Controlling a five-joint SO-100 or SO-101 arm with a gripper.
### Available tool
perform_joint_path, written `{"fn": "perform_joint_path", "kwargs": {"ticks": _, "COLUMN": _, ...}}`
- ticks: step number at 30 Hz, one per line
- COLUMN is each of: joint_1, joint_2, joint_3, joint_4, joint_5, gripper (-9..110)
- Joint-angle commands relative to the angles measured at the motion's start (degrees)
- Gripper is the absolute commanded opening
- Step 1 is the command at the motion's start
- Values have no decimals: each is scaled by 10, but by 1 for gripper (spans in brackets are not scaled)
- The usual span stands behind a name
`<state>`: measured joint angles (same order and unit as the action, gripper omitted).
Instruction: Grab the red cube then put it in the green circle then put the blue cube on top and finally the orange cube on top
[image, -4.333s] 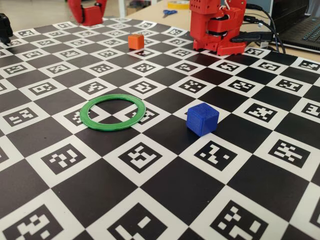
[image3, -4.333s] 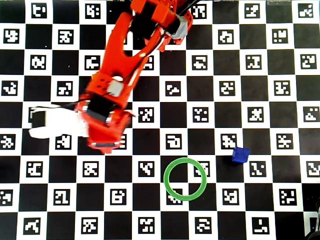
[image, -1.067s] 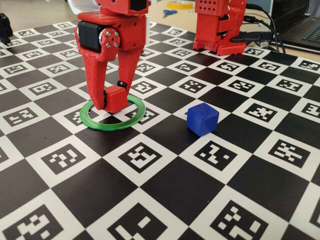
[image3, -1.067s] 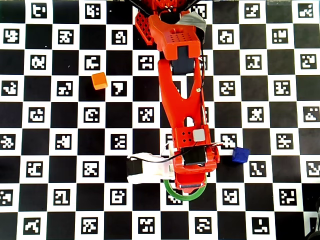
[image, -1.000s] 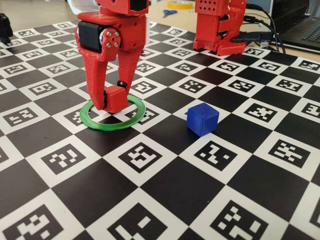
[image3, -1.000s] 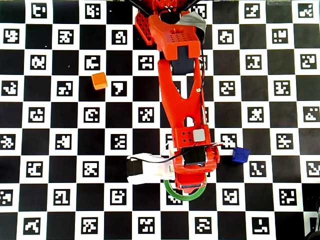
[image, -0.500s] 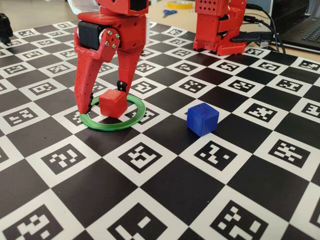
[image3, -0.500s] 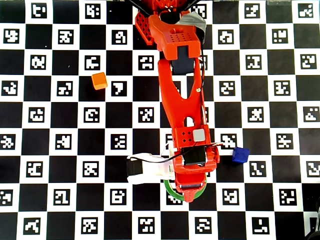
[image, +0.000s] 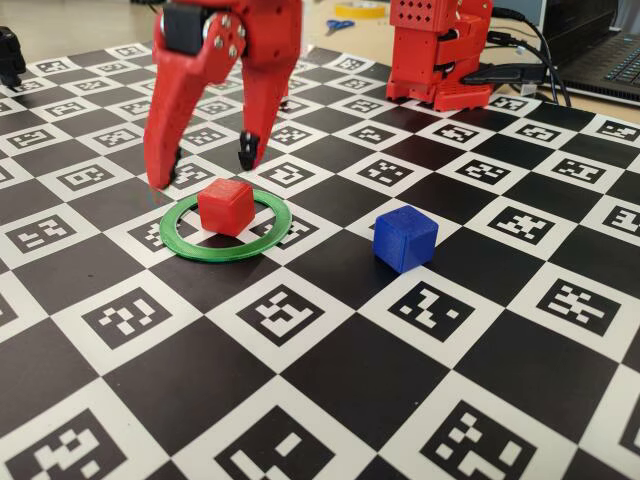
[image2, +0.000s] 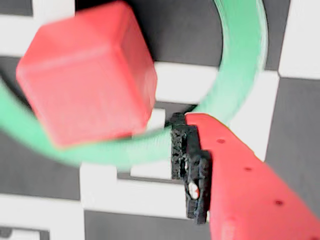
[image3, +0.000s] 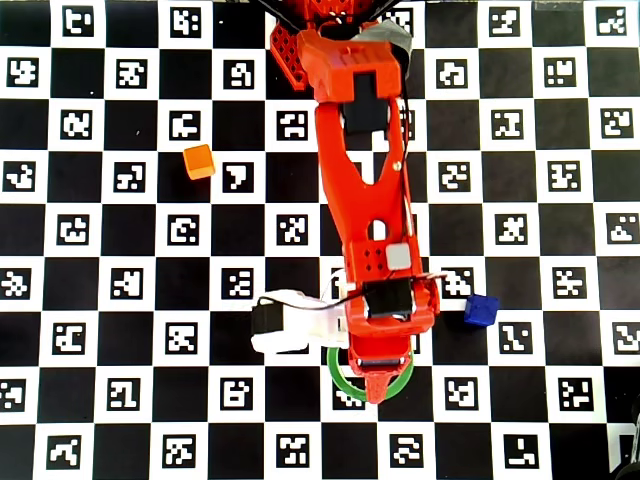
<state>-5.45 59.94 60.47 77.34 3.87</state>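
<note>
1 red cube (image: 225, 206) sits inside the green circle (image: 190, 243), below the spread-apart gripper (image: 203, 170).

Red cube (image: 225, 206) is sitting inside the green circle (image: 190, 243) mid-board; blue cube (image: 404, 238) is resting nearby, orange cube (image3: 199, 161) lying well apart.

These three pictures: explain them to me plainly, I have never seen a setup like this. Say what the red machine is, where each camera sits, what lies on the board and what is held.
The red machine is a small robot arm ending in a two-finger gripper. The fixed view looks low across the checkered board; the overhead view looks straight down; the wrist view rides on the gripper, so it shows one finger up close. On the board lie a green circle with the red cube standing inside it, a blue cube beside the ring, and an orange cube farther off. The gripper is open above the red cube and holds nothing.
</note>
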Motion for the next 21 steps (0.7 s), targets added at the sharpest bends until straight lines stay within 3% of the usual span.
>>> {"fn": "perform_joint_path", "kwargs": {"ticks": 1, "joint_1": -10, "joint_2": 127, "joint_3": 4, "joint_4": 17, "joint_5": 2, "gripper": 43}}
{"fn": "perform_joint_path", "kwargs": {"ticks": 15, "joint_1": -69, "joint_2": 241, "joint_3": 10, "joint_4": 112, "joint_5": -47, "gripper": 43}}
{"fn": "perform_joint_path", "kwargs": {"ticks": 21, "joint_1": -105, "joint_2": 245, "joint_3": -24, "joint_4": 146, "joint_5": 26, "gripper": 43}}
